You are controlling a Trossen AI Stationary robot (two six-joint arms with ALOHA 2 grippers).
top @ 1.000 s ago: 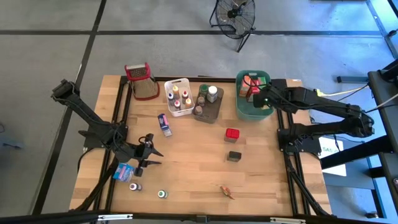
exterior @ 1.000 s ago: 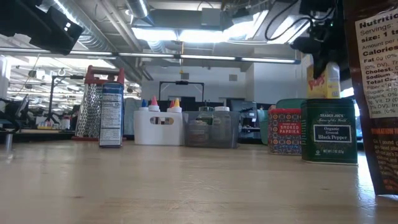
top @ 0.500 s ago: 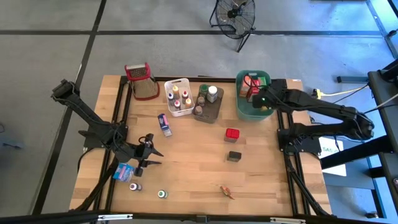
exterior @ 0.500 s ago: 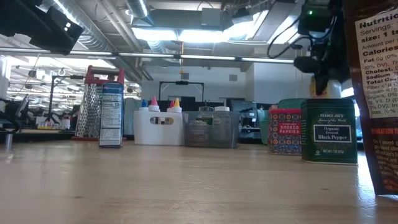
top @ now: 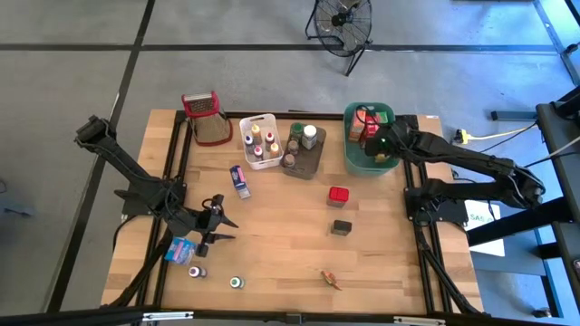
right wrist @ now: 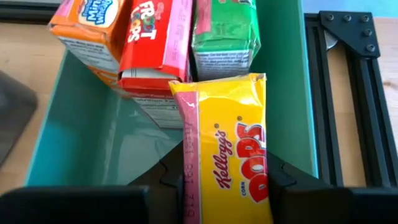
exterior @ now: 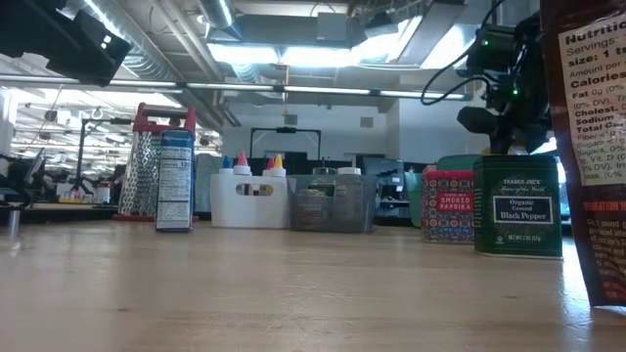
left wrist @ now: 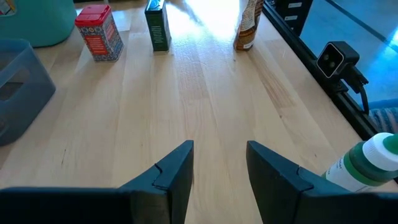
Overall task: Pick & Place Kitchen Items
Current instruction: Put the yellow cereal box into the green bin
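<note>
Yellow cereal box (right wrist: 227, 155) clamped in right gripper (right wrist: 227, 177) over green tub (right wrist: 81, 155), upper right; placing step, next lower and release; left gripper (left wrist: 219, 163) apart, idle.

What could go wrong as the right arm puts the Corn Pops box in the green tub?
1. The right gripper holds the yellow Corn Pops box above the green tub, close to the red Froot Loops box; lowering could knock it.
2. The boxes already inside lean, leaving little floor space, so it may land tilted.
</note>
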